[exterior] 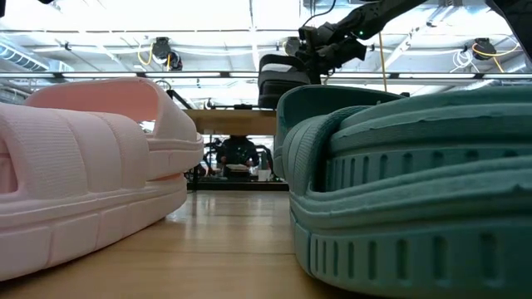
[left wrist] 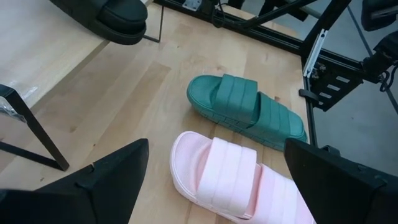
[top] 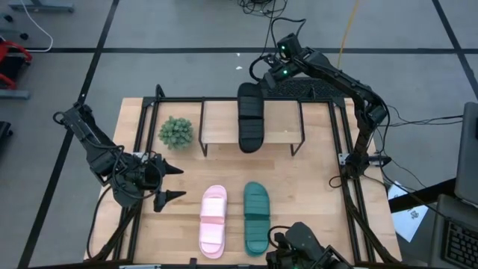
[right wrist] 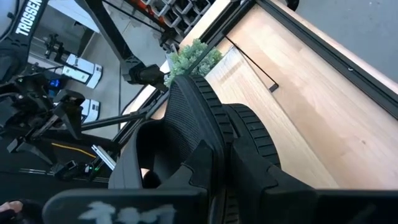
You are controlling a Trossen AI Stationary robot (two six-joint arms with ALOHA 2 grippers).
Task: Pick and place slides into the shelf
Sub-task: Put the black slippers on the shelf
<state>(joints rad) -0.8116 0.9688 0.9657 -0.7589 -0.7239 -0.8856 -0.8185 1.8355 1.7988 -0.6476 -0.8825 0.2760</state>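
The black slide point(top: 250, 116) lies lengthwise over the middle of the light-wood shelf point(top: 220, 119), with my right gripper point(top: 267, 75) shut on its far end. The pale pink slide point(top: 213, 222) and the teal slide point(top: 256, 217) rest side by side, soles down, on the tabletop near the near edge. My left gripper point(top: 172, 183) is open and hovers just left of the pink slide point(left wrist: 230, 177), touching nothing. In the low view the black slide point(exterior: 278, 79) sits just above the shelf plank point(exterior: 233, 120). My right gripper holds the black slide by its far end point(right wrist: 211, 124), pinched between the two fingers point(right wrist: 205, 165). It comes from the table's far side, slanting down, along the slide's length. Whether the slide's near end point(top: 250, 148) rests on the plank, I cannot tell.
A small green plant point(top: 176, 132) stands on the tabletop left of the shelf. The shelf's thin black legs point(left wrist: 37, 134) stand on the tabletop. Black frame rails point(top: 349, 172) run along the table's sides. Bare plank shows on the shelf right of the black slide.
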